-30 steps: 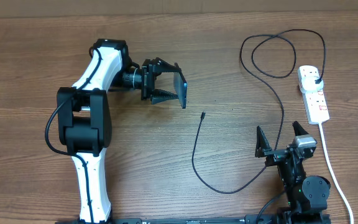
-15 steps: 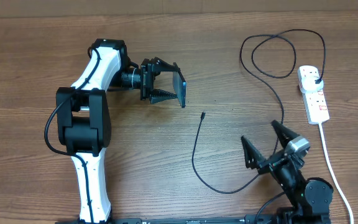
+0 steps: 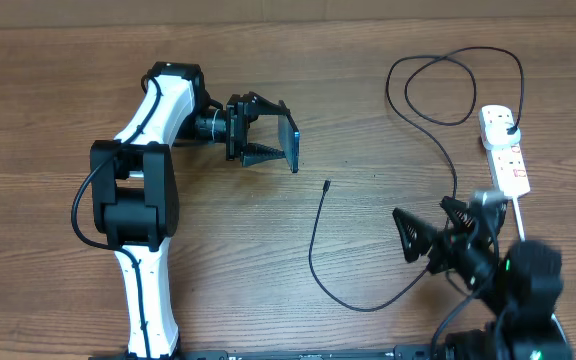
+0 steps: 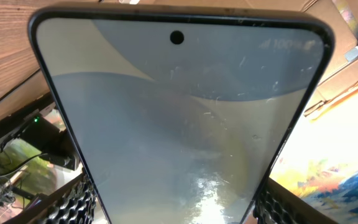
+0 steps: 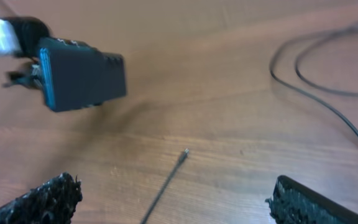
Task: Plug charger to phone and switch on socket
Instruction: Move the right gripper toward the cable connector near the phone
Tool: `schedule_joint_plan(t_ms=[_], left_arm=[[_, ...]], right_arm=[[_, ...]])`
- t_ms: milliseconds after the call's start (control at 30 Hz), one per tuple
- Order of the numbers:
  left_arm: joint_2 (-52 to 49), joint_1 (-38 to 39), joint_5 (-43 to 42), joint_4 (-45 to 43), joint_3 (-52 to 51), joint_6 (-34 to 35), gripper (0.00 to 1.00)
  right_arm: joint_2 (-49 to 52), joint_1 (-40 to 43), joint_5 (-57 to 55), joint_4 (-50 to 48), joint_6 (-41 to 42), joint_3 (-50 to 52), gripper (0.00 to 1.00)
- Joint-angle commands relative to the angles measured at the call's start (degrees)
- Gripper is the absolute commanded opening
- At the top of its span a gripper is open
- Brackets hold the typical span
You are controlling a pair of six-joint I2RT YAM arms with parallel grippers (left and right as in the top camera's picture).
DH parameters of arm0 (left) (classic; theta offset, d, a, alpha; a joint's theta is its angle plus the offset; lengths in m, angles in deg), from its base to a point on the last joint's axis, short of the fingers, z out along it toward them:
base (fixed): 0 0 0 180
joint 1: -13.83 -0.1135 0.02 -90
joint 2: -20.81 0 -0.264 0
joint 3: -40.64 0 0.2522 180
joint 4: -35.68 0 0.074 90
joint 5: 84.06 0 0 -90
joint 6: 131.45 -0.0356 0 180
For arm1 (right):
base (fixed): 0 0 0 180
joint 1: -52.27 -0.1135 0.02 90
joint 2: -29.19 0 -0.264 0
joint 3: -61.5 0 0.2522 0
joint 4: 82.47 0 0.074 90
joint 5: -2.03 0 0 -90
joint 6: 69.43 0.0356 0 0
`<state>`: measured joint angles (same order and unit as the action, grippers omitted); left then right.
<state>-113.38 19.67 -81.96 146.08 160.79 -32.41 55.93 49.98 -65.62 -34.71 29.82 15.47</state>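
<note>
My left gripper (image 3: 268, 140) is shut on the phone (image 3: 293, 143) and holds it on edge above the table. The phone's lit screen fills the left wrist view (image 4: 179, 124), between my fingers. The charger is a thin black cable (image 3: 313, 250). Its connector tip (image 3: 327, 184) lies free on the table below and to the right of the phone. Its plug (image 3: 508, 127) sits in the white socket strip (image 3: 503, 155) at the far right. My right gripper (image 3: 430, 232) is open and empty near the cable's lower loop. In the right wrist view the tip (image 5: 185, 152) lies ahead of my fingers (image 5: 173, 199), with the phone (image 5: 82, 78) beyond.
The cable makes loops (image 3: 453, 85) at the back right. The strip's thick white cord (image 3: 538, 280) runs down the right edge toward the table front. The wooden table (image 3: 368, 130) lies between the phone and the strip.
My right arm has swung left and risen, turning its open fingers toward the cable tip. The left arm and the phone have not moved.
</note>
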Motion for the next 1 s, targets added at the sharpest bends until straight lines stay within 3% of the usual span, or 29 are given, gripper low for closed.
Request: schedule_joint_plan(t_ms=[0,167,300,400,533,733,833,967], left_arm=[[0.17,-0.24,-2.78,0.26,0.07,0.44,0.70],[0.17,-0.24,-2.78,0.26,0.07,0.44,0.69],[0.17,-0.22,-2.78,0.26,0.07,1.31,0.70],[0.17,-0.24,-2.78,0.26,0.07,1.29,0.70],[0.17,-0.24,-2.78,0.26,0.07,1.49,0.70],[0.17,-0.22,-2.78,0.24,0.07,1.46,0.70],[0.17,-0.22,-2.78,0.24,0.07,1.44,0.70],[0.17,-0.22,-2.78,0.24,0.07,1.42,0.70]], right_arm=[[12.09,-0.31,0.33,5.03,-2.05,-9.77,1.00],[24.26,-0.33,28.57,3.96,-1.66,-14.60,1.00],[29.92,-0.35,35.50,0.15,-3.54,-14.82,1.00],[32.00,-0.79,26.91,4.74,-3.52,-16.92,1.00],[32.54,-5.18,0.07,17.57,-2.80,-23.15,1.00],[32.54,-16.22,-26.08,28.61,7.13,-32.87,1.00],[33.09,-21.62,-29.11,30.25,10.08,-34.71,1.00],[33.44,-28.13,-19.17,23.96,10.16,-34.84,1.00]])
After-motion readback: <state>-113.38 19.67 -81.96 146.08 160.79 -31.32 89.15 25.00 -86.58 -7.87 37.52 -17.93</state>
